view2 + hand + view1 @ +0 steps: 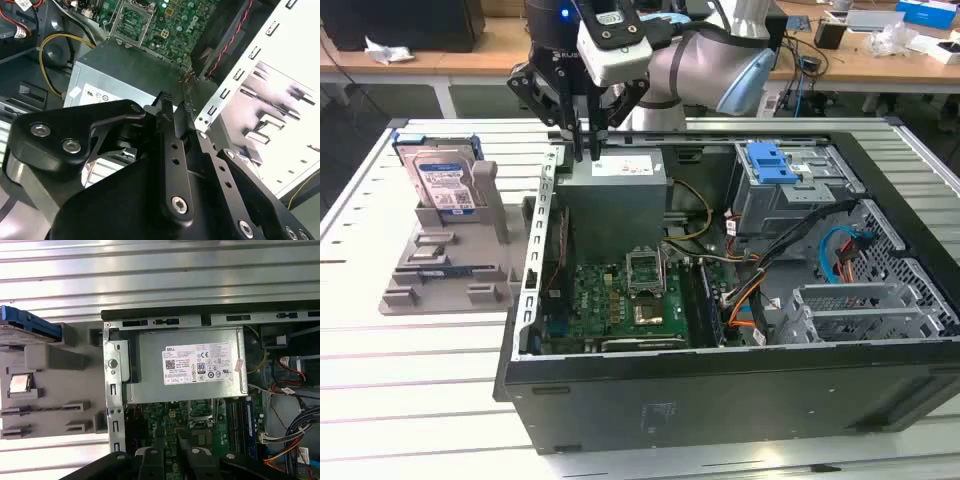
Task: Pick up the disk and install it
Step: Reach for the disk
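The disk (438,180), silver with a blue-and-white label and blue side rails, stands upright in a grey holder (450,265) on the table, at the exterior view's left of the open computer case. In the first wrist view the disk's blue rail (30,322) shows edge-on. My gripper (588,152) hangs over the case's wall nearest the disk, by the corner of the power supply, well apart from the disk. Its black fingers (174,150) lie close together with nothing between them, and their tips (152,456) also show in the first wrist view.
The open case (720,390) holds a grey power-supply box (615,195), a green motherboard (620,295), loose cables (745,290) and a grey drive cage with a blue tab (770,160). The slatted table (410,360) runs around it. Cluttered benches (880,50) stand behind.
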`<state>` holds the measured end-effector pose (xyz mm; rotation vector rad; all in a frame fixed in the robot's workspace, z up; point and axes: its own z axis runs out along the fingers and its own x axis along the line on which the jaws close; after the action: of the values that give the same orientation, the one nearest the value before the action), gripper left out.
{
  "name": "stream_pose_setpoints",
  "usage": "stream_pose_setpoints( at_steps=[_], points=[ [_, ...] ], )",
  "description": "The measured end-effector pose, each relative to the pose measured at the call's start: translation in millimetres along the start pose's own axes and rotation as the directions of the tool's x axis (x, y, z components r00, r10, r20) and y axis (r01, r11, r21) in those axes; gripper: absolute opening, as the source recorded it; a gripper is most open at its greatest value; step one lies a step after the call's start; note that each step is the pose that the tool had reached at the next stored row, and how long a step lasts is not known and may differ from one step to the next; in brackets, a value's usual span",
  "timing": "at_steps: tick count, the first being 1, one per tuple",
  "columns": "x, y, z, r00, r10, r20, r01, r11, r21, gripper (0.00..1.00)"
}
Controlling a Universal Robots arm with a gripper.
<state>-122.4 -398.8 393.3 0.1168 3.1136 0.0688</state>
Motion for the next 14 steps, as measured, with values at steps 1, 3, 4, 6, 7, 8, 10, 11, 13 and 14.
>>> stream_pose_setpoints(
  at_steps=[1,3,4,6,7,8,10,11,13,14],
  points=[
    [4.4,-0.4,-0.2,1.0,0.0,0.0,0.0,1.0,0.0001,0.24],
    [25.1,-1.9,-0.6,1.0,0.0,0.0003,0.0,1.0,-0.0001,0.24],
    [31.7,-2.4,-0.8,1.0,0.0,0.0003,0.0,1.0,0.0,0.24],
    [39.4,-3.0,-1.0,1.0,0.0,0.0004,0.0,1.0,0.0,0.24],
    [43.4,-3.3,-1.1,1.0,0.0,0.0004,0.0,1.0,0.0,0.24],
    [46.7,-3.5,-1.2,1.0,0.0,0.0003,0.0,1.0,0.0,0.24],
    [54.3,-4.1,-1.3,1.0,0.0,0.0004,0.0,1.0,-0.0001,0.24],
    [57.2,-4.1,-1.3,1.0,0.0,0.0003,0.0,1.0,0.0,0.24],
    [66.3,-3.3,-1.3,1.0,0.0,0.0004,0.0,1.0,0.0,0.24],
    [71.0,-3.2,-1.3,1.0,0.0,0.0005,0.0,1.0,0.0,0.16]
  ],
)
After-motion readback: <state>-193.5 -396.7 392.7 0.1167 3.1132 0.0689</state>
